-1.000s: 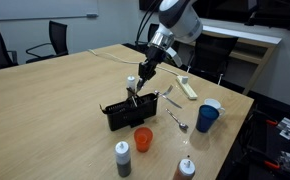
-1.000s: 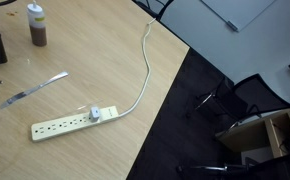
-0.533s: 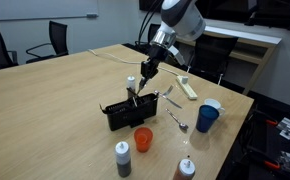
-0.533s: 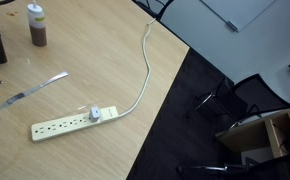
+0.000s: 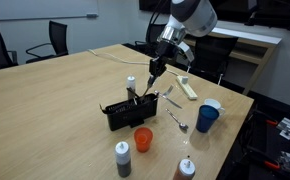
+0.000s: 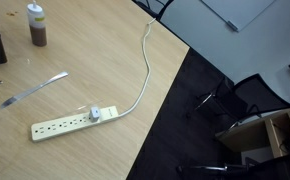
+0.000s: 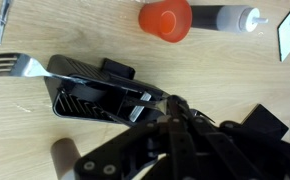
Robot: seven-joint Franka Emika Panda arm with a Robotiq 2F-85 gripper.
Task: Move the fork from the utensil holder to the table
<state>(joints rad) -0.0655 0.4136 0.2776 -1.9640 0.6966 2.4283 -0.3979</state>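
silver fork [image 7: 10,66], with gripper [image 7: 170,102] just above utensil holder [image 7: 80,64]; whether the fork was clamped, cannot tell | risk: thin smooth handle could slip, tines could catch holder wall

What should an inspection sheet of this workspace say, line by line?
Surface: wood-grain table, smooth, small brown spots near the brown bottle.
Job's things: black utensil holder stands on the table; fork tines show beyond the holder's end in the wrist view; whether it is held, cannot tell.
Clutter: orange cup, blue cup, spoon, grey bottle, brown bottle, flat silver utensil.
Grippers: gripper above the holder; jaws nearly shut.
Cables: power strip on the table; its white cable runs toward the edge.
Surroundings: office chair, dark floor.
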